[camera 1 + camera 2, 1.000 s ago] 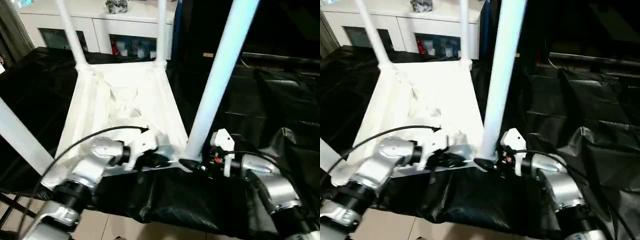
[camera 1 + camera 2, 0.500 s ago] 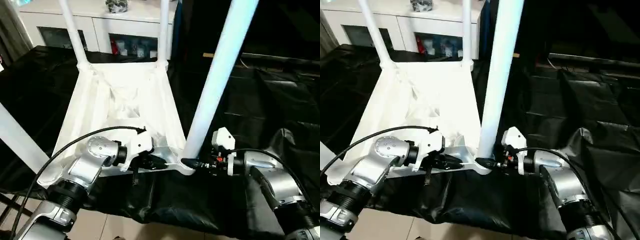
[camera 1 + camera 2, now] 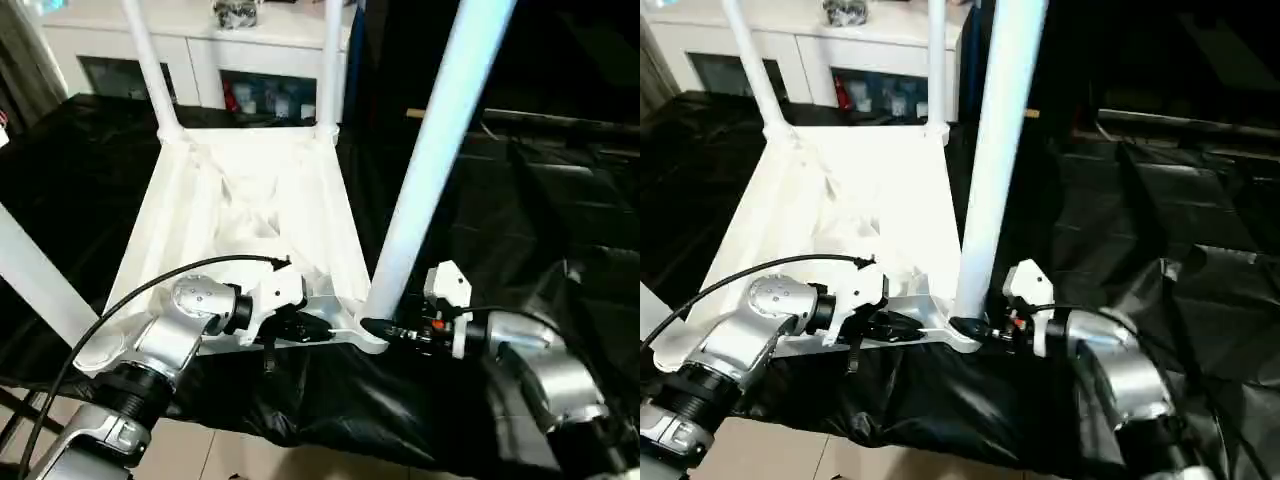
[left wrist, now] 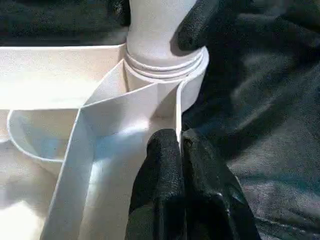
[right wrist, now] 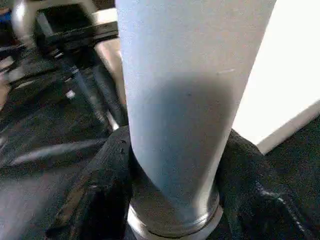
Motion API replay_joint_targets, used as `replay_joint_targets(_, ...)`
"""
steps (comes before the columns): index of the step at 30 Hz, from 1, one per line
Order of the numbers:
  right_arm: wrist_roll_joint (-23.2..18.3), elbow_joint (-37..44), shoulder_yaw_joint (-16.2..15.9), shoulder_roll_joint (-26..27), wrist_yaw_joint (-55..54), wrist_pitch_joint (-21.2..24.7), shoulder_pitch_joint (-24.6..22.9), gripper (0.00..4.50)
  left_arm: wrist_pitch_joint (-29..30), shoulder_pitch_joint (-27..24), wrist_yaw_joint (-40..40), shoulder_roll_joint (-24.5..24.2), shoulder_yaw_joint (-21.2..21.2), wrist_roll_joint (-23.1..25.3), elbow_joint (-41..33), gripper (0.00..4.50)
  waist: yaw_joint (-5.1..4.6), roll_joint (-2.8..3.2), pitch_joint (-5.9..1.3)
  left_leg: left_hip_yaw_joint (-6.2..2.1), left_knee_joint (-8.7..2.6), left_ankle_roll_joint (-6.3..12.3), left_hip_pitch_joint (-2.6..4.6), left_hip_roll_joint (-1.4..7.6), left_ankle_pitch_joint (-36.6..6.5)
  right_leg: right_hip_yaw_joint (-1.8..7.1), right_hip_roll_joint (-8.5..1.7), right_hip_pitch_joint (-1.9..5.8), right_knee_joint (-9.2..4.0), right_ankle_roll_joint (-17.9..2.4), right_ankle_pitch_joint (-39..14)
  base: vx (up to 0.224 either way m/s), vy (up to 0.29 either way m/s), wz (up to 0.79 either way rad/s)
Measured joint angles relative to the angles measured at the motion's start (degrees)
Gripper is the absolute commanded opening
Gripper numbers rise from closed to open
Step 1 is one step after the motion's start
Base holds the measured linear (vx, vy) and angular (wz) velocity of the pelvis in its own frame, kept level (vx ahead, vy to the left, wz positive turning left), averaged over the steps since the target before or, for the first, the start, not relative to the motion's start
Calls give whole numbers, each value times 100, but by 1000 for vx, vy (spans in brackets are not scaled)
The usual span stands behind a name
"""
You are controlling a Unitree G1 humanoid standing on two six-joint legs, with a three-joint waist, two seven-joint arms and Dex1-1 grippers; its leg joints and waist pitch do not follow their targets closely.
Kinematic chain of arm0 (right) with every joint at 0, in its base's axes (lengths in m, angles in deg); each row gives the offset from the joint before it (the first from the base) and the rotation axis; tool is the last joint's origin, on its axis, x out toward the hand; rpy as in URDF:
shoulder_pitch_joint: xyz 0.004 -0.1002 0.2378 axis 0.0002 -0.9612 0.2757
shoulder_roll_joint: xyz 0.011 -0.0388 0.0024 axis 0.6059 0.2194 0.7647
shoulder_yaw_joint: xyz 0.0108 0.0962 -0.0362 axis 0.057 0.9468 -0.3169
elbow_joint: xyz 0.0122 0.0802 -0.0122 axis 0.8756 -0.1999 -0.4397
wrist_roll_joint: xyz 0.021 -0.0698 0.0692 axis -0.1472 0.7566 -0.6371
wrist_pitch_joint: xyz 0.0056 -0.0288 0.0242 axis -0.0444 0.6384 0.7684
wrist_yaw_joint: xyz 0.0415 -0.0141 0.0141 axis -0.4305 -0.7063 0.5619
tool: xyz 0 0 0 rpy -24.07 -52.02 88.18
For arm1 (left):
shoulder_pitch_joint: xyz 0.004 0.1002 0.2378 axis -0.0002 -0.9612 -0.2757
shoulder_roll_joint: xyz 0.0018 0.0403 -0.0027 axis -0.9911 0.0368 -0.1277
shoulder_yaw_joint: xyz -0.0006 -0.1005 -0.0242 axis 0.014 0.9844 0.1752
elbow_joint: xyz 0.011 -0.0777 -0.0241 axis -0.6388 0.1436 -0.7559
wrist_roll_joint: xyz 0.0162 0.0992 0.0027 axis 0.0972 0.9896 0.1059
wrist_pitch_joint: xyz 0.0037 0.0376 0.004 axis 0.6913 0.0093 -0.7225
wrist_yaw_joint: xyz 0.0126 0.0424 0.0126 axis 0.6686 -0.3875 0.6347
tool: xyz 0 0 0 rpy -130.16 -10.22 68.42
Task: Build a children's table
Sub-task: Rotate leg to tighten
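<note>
The inverted children's table [image 3: 250, 215] lies on black sheeting; the left pincer [image 4: 177, 150] pinches its near rim, the right pincer [image 5: 172, 165] clamps the near-right leg [image 3: 425, 170] low, where rigid, light, slick plastic grips best.

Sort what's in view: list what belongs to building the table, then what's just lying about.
Belongs to the job:
table top, upside down
leg in the near corner socket
right gripper, fingers around that leg
left gripper, pinching a rib

Just about:
black sheet
white cabinet

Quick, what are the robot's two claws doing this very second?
Left gripper: shut on the table's thin rim wall.
Right gripper: closed around the base of the near leg.
</note>
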Motion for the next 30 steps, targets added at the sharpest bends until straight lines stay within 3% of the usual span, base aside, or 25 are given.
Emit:
replay_joint_targets(6, 459, -178, 423, 1187, -2481, 134, 39, 200, 445, 49, -1410, 711, 124, 406, 89, 0, -195, -60, 40, -77, 5, -1, 21, -14, 0, -60, -5, 10, -92, 15, -10, -64, 11, -12)
replay_joint_targets(10, 762, -369, 445, 1542, -3332, 140, 230, 200, 720, 48, -1954, 1014, 174, 496, 89, 0, -376, 115, 144, -259, -27, 0, 53, 3, -2, -347, -15, 210, -389, 0, -22, -58, 49, -11)
replay_joint_targets(11, 840, -404, 444, 1561, -3403, 111, 265, 200, 756, 46, -2019, 1065, 174, 500, 84, 0, -353, 162, 193, -253, -74, 0, 49, 0, -2, -341, -11, 240, -261, -43, -110, -91, 5, 12)
replay_joint_targets(12, 880, -392, 446, 1553, -3433, 53, 216, 200, 789, 52, -2035, 1108, 147, 521, 84, 0, -308, 140, 211, -160, -82, 1, 55, -4, -2, -255, -25, 237, 122, -172, -335, -91, 5, 12)
replay_joint_targets(13, 887, -380, 449, 1547, -3444, 17, 187, 200, 789, 57, -2033, 1121, 136, 585, 60, 0, -236, -33, 166, 19, -68, 1, 103, -21, -1, -11, -35, 263, 389, -154, -511, 17, -104, 21)
replay_joint_targets(14, 871, -351, 449, 1528, -3433, 12, 214, 234, 774, 64, -2013, 1113, 152, 612, 10, 0, -145, -137, 167, 75, 49, -19, 122, -47, -33, 143, -15, 168, 489, 87, -525, 61, -110, -10)
replay_joint_targets(15, 862, -291, 449, 1496, -3374, 26, 214, 255, 747, 52, -1989, 1113, 154, 600, -2, 0, -92, -80, 182, -8, 177, 10, 76, -51, -227, 111, -16, 144, 477, 86, -526, 61, -110, -10)
replay_joint_targets(16, 850, -255, 451, 1474, -3322, 34, 214, 269, 724, 40, -1945, 1107, 161, 594, -15, 0, -34, 21, 169, -159, 170, 54, -28, -81, -273, 57, -17, 169, 464, 85, -526, 72, -4, -43)
replay_joint_targets(17, 747, -204, 473, 1452, -3210, 48, 197, 269, 694, 40, -1866, 1092, 160, 553, -16, 0, -19, 150, 140, -317, 156, -69, -64, -109, -162, -43, -4, 161, 413, 82, -521, 101, 48, -38)
replay_joint_targets(18, 693, -166, 473, 1416, -3105, 71, 193, 269, 674, 42, -1821, 1072, 159, 523, -16, 0, -38, 190, 113, -334, 127, -93, -68, -94, -109, -57, 9, 159, 379, 70, -506, 101, 48, -38)
replay_joint_targets(19, 637, -151, 473, 1365, -2996, 75, 192, 269, 652, 48, -1776, 1039, 158, 487, -26, 0, -49, 169, 100, -322, 111, -98, -73, -96, -97, -45, 14, 156, 361, 22, -459, 0, 0, 0)
replay_joint_targets(20, 599, -128, 473, 1272, -2868, 101, 192, 302, 650, 64, -1712, 1004, 139, 485, -52, 0, -57, 132, 91, -297, 114, -96, -61, -92, -91, -26, 15, 150, 350, 24, -404, 56, 4, 10)
replay_joint_targets(23, 507, -11, 399, 1055, -2417, 206, 192, 314, 563, 68, -1560, 852, 140, 375, -58, 0, -65, 148, 82, -264, 100, -89, -72, -89, -88, -9, 15, 150, 310, -1, -387, 38, 8, 4)
replay_joint_targets(26, 429, 89, 255, 601, -1833, 338, 211, 359, 477, 62, -1153, 534, 150, 248, -151, 0, -55, 145, 84, -255, 100, -61, -91, -85, -69, -11, 16, 146, 282, 5, -391, 0, 0, 0)
replay_joint_targets(30, 303, 99, 65, 40, -897, 534, 240, 359, 402, 29, -534, 188, 154, 59, -304, 0, 5, 141, 85, -229, 112, 19, -164, -86, -46, -8, 7, 94, 259, 5, -393, 0, 0, 0)
